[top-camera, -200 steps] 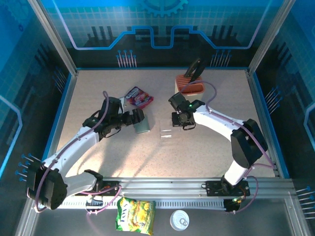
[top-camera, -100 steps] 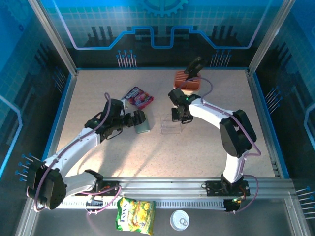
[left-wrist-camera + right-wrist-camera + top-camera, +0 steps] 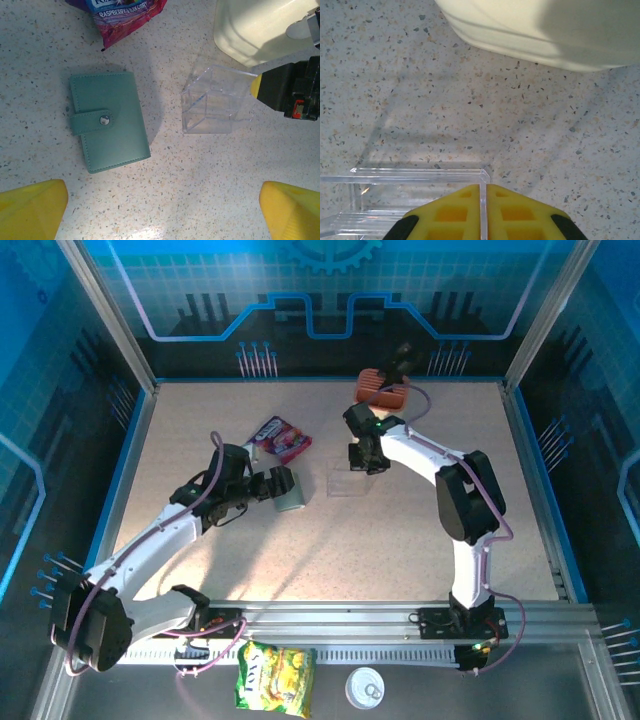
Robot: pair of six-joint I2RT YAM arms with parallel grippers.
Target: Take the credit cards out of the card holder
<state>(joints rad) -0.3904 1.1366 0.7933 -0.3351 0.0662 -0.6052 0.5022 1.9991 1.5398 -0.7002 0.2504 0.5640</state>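
The grey-green card holder lies shut on the table, its snap strap fastened, so the credit cards are hidden. In the top view the card holder sits just beyond my left gripper. That left gripper hovers above the table, open, with its yellow fingertips far apart and nothing between them. My right gripper is shut on one wall of the clear plastic box. In its wrist view the right gripper pinches the thin wall edge of the clear box.
A purple-red snack packet lies just behind the holder. An orange knife block stands at the back. The clear box sits right of the holder. A yellow chips bag and a white lid lie beyond the near rail.
My right arm has swung toward the back, dragging the clear box further from the near edge. The left gripper has crept slightly toward the holder and stays open.
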